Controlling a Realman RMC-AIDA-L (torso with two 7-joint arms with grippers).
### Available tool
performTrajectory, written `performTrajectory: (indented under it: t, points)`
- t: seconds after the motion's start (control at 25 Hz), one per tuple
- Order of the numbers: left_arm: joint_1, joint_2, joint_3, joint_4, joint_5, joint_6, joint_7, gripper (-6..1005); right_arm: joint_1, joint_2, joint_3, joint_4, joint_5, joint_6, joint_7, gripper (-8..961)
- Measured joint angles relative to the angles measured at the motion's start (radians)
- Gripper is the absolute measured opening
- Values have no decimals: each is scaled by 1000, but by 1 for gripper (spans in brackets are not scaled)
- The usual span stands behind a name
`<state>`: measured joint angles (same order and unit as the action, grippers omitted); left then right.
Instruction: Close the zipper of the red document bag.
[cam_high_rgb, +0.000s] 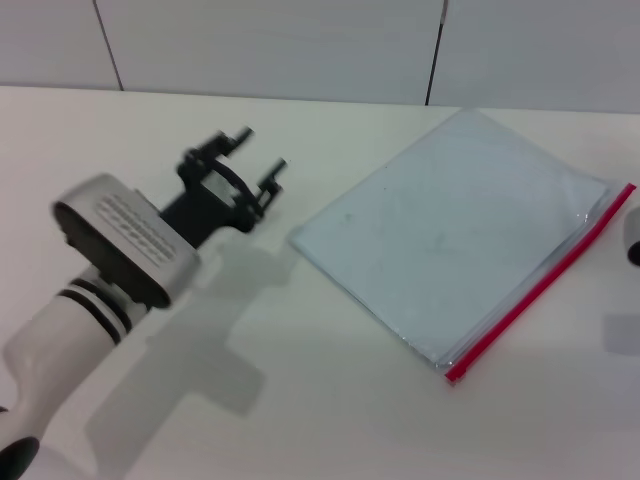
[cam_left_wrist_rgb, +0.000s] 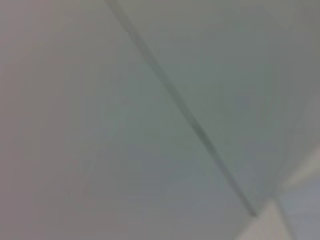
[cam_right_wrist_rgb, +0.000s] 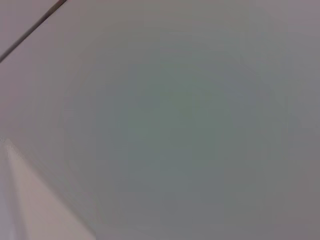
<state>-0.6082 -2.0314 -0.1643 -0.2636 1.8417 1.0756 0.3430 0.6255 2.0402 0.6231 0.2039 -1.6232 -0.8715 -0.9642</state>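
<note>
Lying flat on the white table (cam_high_rgb: 330, 400), the red document bag (cam_high_rgb: 450, 235) fills the middle right of the head view. It looks thin, light, floppy and slippery, so it may slide when pulled. The zipper (cam_high_rgb: 540, 290) runs along its lower right edge; the pull is too small to find, maybe at one end. The left gripper (cam_high_rgb: 262, 158), left of the bag, has its fingers spread wide. The right gripper (cam_high_rgb: 633, 240) barely peeks in at the right edge; I cannot tell its fingers.

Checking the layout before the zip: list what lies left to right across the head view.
left arm → left gripper, open above the table → red document bag → zipper along its right edge → part of the right arm at the frame edge.
</note>
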Motion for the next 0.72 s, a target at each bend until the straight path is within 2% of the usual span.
performTrajectory:
  t: [0.24,0.56,0.72]
  points:
    - [15,2,0,35,-133,135,-153,525,2,0,-40,1,-8,-95,299,602]
    - [53,4,-12,97,-175,277,-355,525,4,-3,-260,-63,-23,-229,877,603]
    - [66,4,-34,103,-176,332,-393,524,-2,-3,-342,-94,-59,-302,1062,603]
